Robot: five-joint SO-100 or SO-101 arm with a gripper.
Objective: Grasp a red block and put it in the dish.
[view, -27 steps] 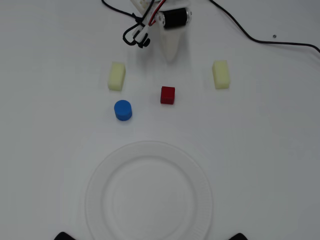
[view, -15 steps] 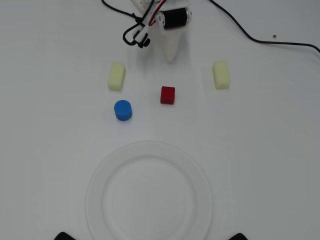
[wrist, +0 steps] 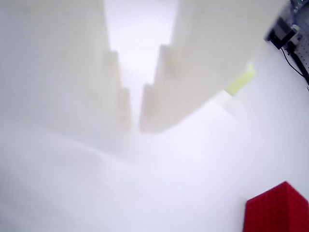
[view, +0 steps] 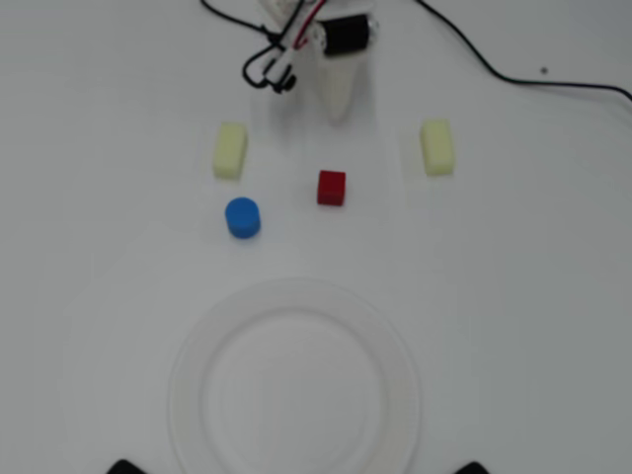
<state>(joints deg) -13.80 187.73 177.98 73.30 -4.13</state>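
Small solid red cube [view: 332,188] sits mid-table, untouched, between far edge and round white ribbed paper plate [view: 294,383] at near edge. White hand [view: 338,109] empty, nearly closed. Advice: open wider, advance, straddle cube squarely.

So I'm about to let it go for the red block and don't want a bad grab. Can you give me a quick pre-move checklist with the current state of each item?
1. Red block stands free, apart from the blue cylinder and both yellow blocks: ok.
2. Plate holds nothing: ok.
3. Gripper holds nothing: ok.
4. Fingers apart enough to take the block: not ok, only a narrow gap in the wrist view.
5. Gripper lined up over the block: not ok, block sits at the wrist view's lower right corner.
6. Cable clear of the path: ok.
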